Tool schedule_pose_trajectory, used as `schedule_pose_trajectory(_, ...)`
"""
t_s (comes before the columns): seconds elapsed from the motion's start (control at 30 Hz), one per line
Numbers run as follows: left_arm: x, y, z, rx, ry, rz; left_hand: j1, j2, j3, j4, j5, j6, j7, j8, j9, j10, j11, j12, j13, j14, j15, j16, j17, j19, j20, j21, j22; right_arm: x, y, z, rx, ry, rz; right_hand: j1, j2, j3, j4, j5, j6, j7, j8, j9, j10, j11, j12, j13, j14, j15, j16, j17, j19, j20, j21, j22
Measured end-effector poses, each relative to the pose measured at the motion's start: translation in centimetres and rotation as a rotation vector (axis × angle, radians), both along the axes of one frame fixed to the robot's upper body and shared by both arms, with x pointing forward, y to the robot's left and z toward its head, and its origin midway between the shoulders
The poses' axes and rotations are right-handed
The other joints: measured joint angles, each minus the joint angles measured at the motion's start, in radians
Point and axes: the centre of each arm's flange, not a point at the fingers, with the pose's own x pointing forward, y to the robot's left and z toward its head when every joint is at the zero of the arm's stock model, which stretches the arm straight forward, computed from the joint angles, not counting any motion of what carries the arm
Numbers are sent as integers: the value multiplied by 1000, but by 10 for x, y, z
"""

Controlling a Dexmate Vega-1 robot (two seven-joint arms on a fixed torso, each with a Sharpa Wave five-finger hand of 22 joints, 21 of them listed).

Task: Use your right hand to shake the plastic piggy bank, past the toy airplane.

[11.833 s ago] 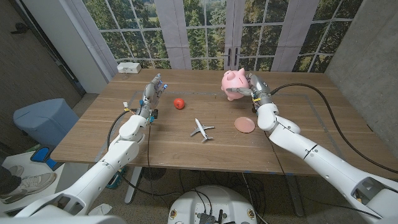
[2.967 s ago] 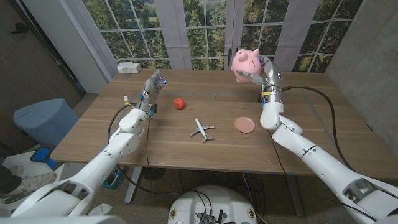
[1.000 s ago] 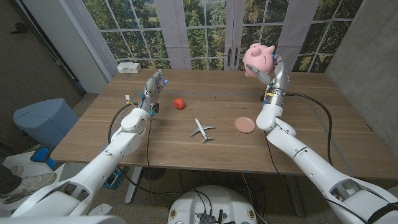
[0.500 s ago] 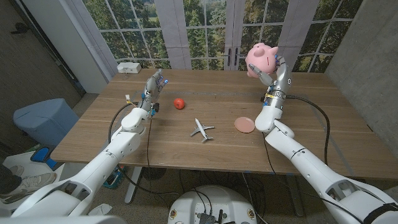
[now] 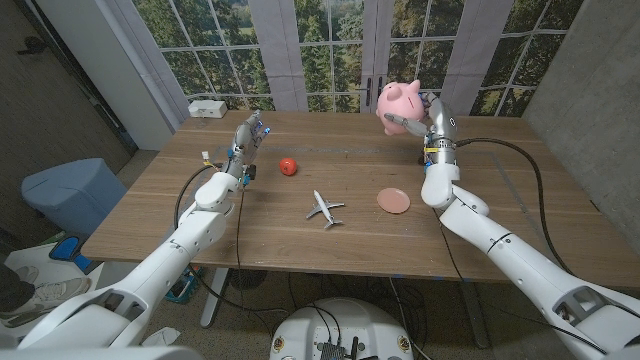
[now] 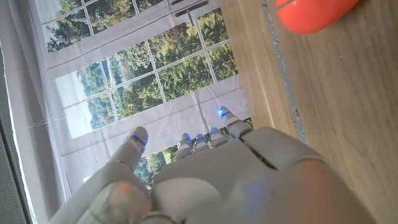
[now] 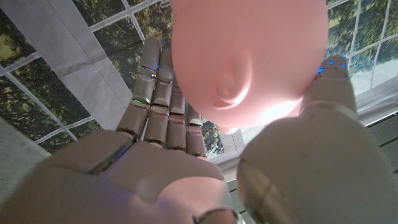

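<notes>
Pink piggy bank [image 5: 400, 103], which our right hand [image 5: 432, 120] grips, has dropped lower than half a second ago, so we judge the shaking continues.

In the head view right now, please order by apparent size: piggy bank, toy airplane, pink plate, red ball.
1. piggy bank, held up by the right hand, so nearer the camera
2. toy airplane and pink plate, about alike
3. red ball

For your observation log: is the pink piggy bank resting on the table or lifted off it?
Lifted: the right hand holds the piggy bank above the table's far edge.
</notes>
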Motion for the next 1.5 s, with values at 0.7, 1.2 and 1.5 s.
schedule_pose_trajectory(0.7,1,1,1,4,2,0,0,0,0,0,0,0,0,0,0,0,0,0,0,0,0,0,0,0,0,0,0,6,12,8,-154,242,50,0,0,0,0,-3,4,-3,-7,0,7,-7,-9,12,0,0,-9,29,0,0,8,0)
schedule_pose_trajectory(1.2,2,0,2,3,3,1,0,0,0,0,0,0,0,0,0,0,0,0,0,0,0,0,0,0,0,0,0,6,11,1,-89,137,8,0,0,0,0,-6,13,-1,-14,0,7,-7,-13,13,0,0,-9,42,-4,3,16,0)
schedule_pose_trajectory(1.5,2,1,2,2,3,2,0,0,0,0,0,0,0,0,0,0,0,0,0,0,0,0,0,0,0,0,0,5,8,-9,75,-72,-49,0,0,0,0,-9,13,-1,-14,0,13,-2,-17,13,4,4,-8,42,-4,3,16,1)
